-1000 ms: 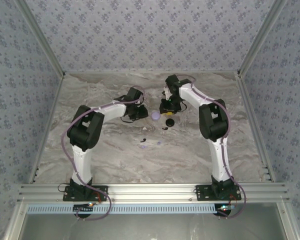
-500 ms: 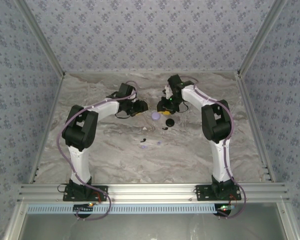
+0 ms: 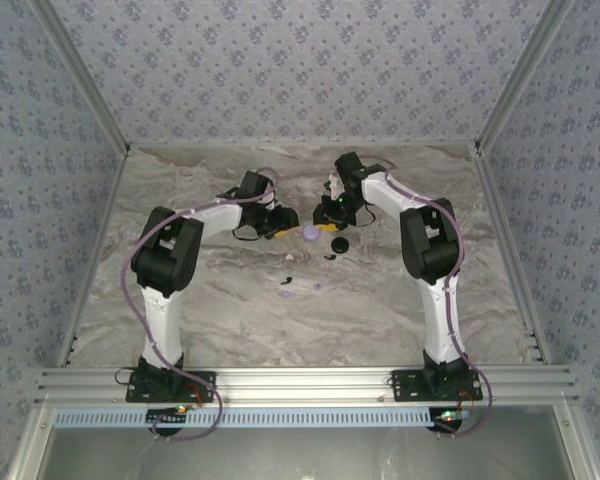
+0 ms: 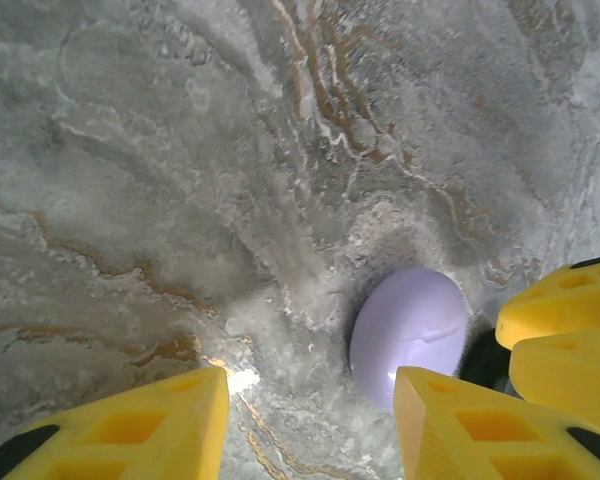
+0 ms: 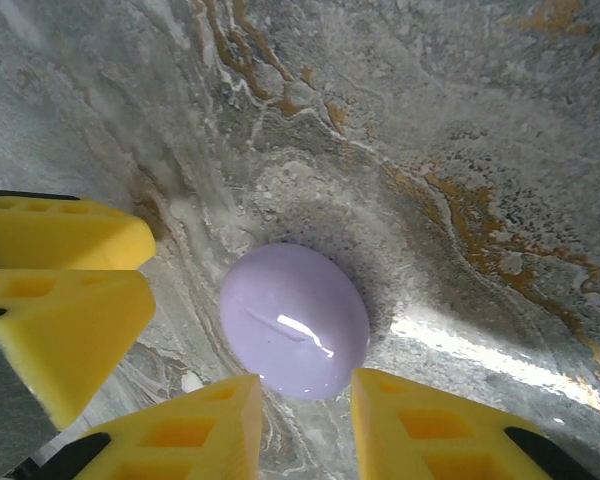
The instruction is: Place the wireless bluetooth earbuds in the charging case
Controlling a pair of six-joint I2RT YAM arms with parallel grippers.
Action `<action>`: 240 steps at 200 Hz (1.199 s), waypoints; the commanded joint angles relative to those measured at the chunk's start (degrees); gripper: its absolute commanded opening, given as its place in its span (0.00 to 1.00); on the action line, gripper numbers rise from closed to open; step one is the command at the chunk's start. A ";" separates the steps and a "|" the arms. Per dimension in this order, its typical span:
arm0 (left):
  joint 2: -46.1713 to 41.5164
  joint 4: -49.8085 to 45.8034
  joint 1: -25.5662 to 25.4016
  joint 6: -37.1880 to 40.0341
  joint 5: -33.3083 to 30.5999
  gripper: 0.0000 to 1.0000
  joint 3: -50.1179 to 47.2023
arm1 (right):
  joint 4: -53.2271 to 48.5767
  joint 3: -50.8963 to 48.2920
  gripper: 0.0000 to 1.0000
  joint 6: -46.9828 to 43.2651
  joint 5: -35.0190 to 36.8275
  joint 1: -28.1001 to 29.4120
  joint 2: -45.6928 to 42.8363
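**Fingers Apart Around Lavender Case, Earbuds Loose on Counter**

The left gripper [image 3: 286,224] and right gripper [image 3: 326,218] faced each other across a smooth lavender charging case [image 3: 310,232] on the marbled counter [image 3: 230,320]. Each pair of yellow fingers [image 4: 130,425] stood apart, clamping nothing. The case lay just ahead of the right gripper's gap and beside one finger of the left. A black round case [image 3: 340,245] sat near. The wireless bluetooth earbuds [image 3: 288,281] lay scattered nearer the arm bases, outside both cases.

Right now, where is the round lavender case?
In the top view the lavender case lies on the table, far centre, between the left end effector and the right end effector.
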 commanded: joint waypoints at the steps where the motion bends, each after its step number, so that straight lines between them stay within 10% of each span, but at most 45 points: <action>1: 1.22 -0.58 -0.74 0.09 2.14 0.46 2.46 | -0.17 -0.73 0.29 1.30 -1.29 -0.49 1.30; 240: 6.42 2.40 -3.97 -4.58 7.63 0.43 4.62 | 1.65 -2.23 0.18 1.72 -4.01 -1.55 3.96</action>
